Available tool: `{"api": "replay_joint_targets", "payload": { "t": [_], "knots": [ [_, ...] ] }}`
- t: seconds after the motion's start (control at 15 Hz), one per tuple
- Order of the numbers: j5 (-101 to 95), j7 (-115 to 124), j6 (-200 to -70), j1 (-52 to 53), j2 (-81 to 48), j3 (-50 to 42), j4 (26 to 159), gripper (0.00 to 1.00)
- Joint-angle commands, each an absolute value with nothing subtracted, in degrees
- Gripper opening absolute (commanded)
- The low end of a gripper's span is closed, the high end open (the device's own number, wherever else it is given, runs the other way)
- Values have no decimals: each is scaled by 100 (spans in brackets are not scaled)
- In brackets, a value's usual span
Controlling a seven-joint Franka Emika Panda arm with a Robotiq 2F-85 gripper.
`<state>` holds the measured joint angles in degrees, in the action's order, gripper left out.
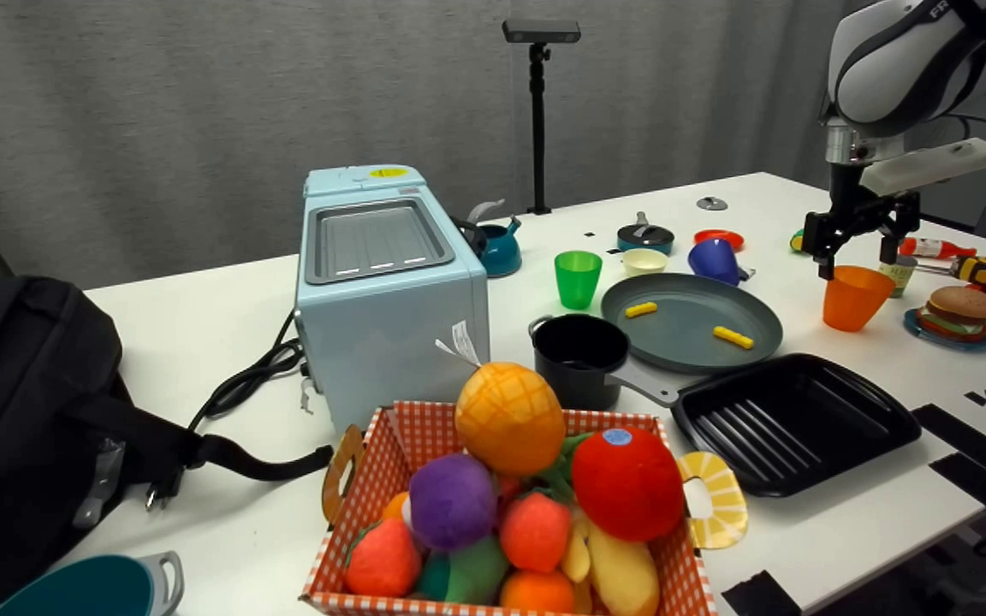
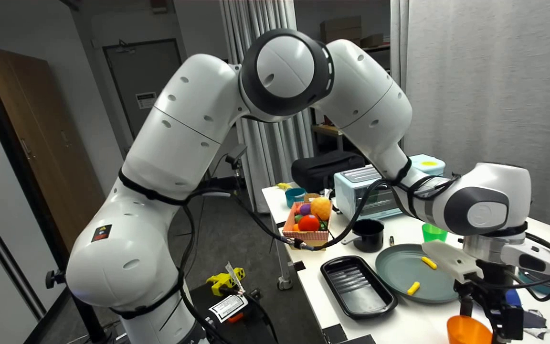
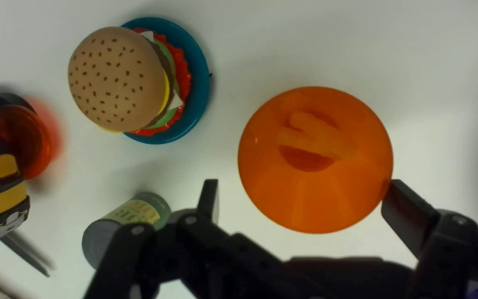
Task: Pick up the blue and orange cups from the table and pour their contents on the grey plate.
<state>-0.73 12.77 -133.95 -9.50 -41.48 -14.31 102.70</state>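
Note:
The orange cup (image 1: pixel 854 301) stands upright on the white table (image 1: pixel 202 325). Orange-looking contents (image 3: pixel 315 135) lie at its bottom in the wrist view. My gripper (image 3: pixel 301 187) is open and straddles the cup from above: the left finger (image 3: pixel 210 198) stands clear of it, while the right fingertip shows partly through the orange rim. Whether that finger touches is unclear. The blue cup (image 1: pixel 714 261) lies tipped beyond the grey plate (image 1: pixel 681 329), partly hidden behind the gripper in an exterior view (image 2: pixel 512 297). Two yellow bits (image 1: pixel 733 338) rest on the plate.
Near the orange cup are a toy burger (image 3: pixel 116 79), a small can (image 3: pixel 127 226) and a tape measure (image 3: pixel 0 187). A black ridged tray (image 1: pixel 801 423), a black pot (image 1: pixel 580 368) and a green cup (image 1: pixel 578 280) surround the plate. A fruit basket (image 1: pixel 690 560) stands farther off.

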Motion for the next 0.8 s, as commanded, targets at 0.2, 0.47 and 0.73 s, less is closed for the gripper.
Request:
{"api": "replay_joint_targets", "payload": {
  "t": [0.2,0.47,0.73],
  "knots": [
    [-55,1040,-13376,-1187,-4304,-1352,9806,100],
    [-5,992,-13503,-1199,-4246,-1258,9899,100],
    [-8,1000,-13608,-1159,-4219,-1190,10128,100]
  ]
}}
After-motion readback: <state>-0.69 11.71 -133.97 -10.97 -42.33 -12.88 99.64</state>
